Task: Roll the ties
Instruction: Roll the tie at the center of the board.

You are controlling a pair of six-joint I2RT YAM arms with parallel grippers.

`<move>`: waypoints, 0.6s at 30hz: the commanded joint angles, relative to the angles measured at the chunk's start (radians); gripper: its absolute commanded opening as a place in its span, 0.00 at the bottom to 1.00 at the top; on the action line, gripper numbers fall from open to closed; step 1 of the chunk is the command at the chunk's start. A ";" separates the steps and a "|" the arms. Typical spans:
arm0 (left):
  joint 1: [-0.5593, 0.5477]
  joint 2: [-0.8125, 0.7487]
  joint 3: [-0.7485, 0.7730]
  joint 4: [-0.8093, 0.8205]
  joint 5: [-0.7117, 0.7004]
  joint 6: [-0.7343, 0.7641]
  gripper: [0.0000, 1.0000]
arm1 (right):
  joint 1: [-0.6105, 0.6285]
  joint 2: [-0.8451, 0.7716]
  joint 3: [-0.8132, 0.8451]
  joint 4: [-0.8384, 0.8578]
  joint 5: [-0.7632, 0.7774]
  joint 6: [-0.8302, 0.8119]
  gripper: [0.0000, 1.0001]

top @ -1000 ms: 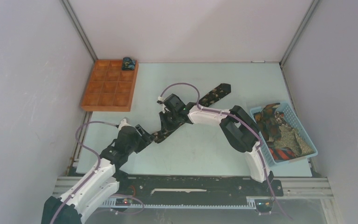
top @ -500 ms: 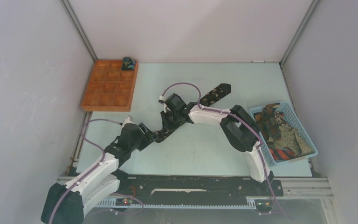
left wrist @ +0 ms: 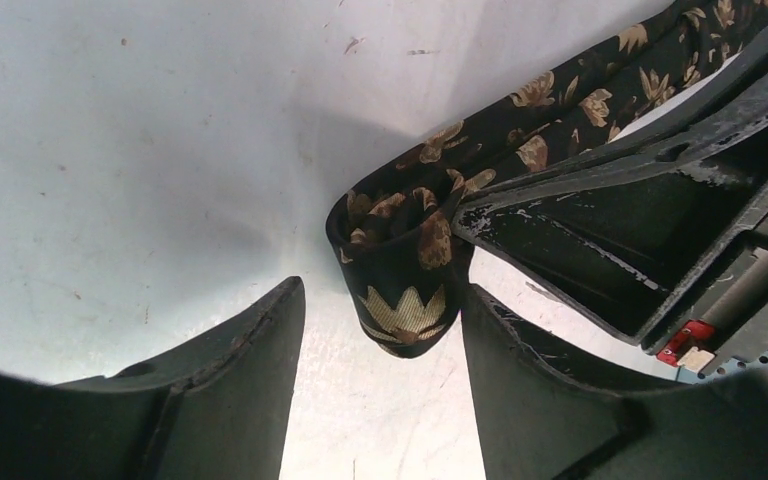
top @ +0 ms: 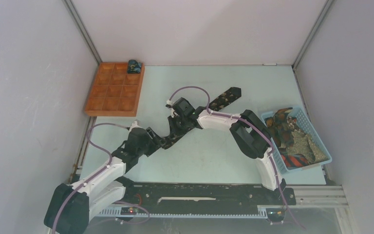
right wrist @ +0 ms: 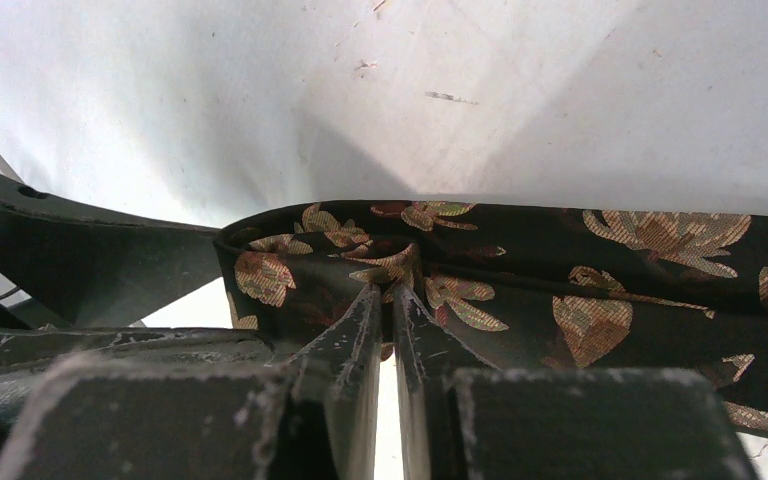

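A black tie with tan leaves (top: 226, 97) lies diagonally across the table's middle. Its lower-left end is folded into a small loop (left wrist: 405, 270). My right gripper (top: 172, 134) is shut on the tie just behind that loop; in the right wrist view its fingertips (right wrist: 385, 300) pinch the patterned fabric (right wrist: 580, 280). My left gripper (left wrist: 380, 320) is open, one finger (left wrist: 245, 375) on each side of the loop's tip, which sits close to the right-hand finger. In the top view the left gripper (top: 158, 142) is just below and left of the right one.
An orange compartment tray (top: 108, 100) sits at the back left, with a rolled dark tie (top: 135, 66) in its far right corner cell. A blue mesh basket (top: 303, 118) on the right holds several loose ties. The right gripper's body (left wrist: 660, 220) crowds the left wrist view.
My left arm has pushed forward and right, bringing its open gripper up to the tie's looped end. The right gripper has stayed shut on the tie, hardly moving.
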 commanded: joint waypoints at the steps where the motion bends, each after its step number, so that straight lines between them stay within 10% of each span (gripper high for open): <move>1: 0.003 0.026 -0.012 0.064 0.009 -0.020 0.64 | 0.006 0.012 -0.012 0.008 0.021 -0.003 0.12; 18: 0.002 0.144 -0.053 0.225 0.055 -0.067 0.56 | 0.012 0.006 -0.027 0.022 0.020 0.000 0.12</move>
